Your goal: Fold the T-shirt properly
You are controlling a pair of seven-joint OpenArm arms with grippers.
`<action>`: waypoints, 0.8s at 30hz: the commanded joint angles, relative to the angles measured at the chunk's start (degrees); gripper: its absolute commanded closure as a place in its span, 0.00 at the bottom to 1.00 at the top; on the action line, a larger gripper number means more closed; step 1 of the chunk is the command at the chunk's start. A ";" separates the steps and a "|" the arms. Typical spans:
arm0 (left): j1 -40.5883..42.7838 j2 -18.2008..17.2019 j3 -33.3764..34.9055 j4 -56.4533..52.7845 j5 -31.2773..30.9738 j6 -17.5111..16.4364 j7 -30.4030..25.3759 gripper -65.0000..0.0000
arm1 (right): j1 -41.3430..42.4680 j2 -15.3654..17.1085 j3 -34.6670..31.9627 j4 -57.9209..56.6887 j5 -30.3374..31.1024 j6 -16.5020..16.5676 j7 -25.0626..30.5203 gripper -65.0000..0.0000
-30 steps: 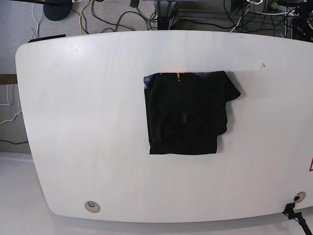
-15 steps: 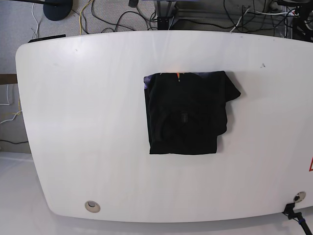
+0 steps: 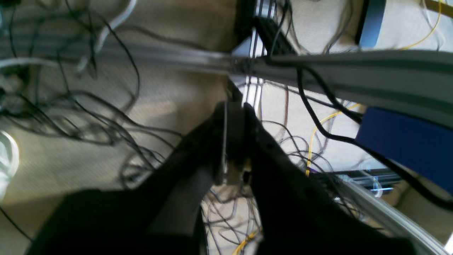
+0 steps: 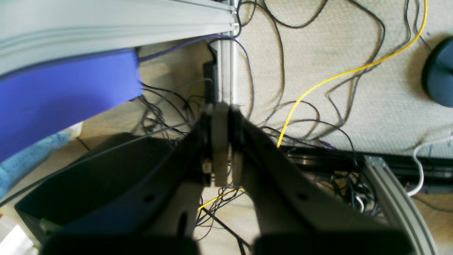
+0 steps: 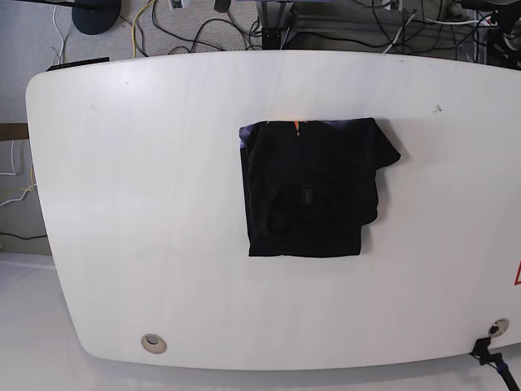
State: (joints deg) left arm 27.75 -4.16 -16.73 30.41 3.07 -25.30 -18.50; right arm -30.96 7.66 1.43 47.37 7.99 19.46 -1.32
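Both the left gripper (image 3: 233, 117) and right gripper (image 4: 221, 117) are pressed together, empty, off the table (image 5: 146, 204) over floor cables, far from the folded shirt (image 5: 309, 191) mid-table; folding looks finished, perhaps needing only sleeve tidying.

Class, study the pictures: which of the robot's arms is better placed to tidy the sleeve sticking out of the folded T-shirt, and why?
Probably the left. The T-shirt bulges at its upper corner on the base view's right, the left arm's side. Neither arm is over the table; the left pincer and right pincer are shut, facing floor cables.
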 commanded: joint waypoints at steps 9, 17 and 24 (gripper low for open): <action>-11.53 -1.86 -0.02 -18.24 -0.04 1.61 -0.36 1.00 | 10.08 0.47 0.11 -15.33 0.06 0.10 0.40 1.00; -18.74 -2.39 0.07 -26.06 7.43 8.55 4.66 1.00 | 18.43 0.47 0.02 -28.43 0.06 0.10 5.23 1.00; -20.49 -1.42 -0.02 -26.06 12.89 16.46 6.24 1.00 | 19.49 -0.67 0.02 -29.57 0.06 0.01 5.76 1.00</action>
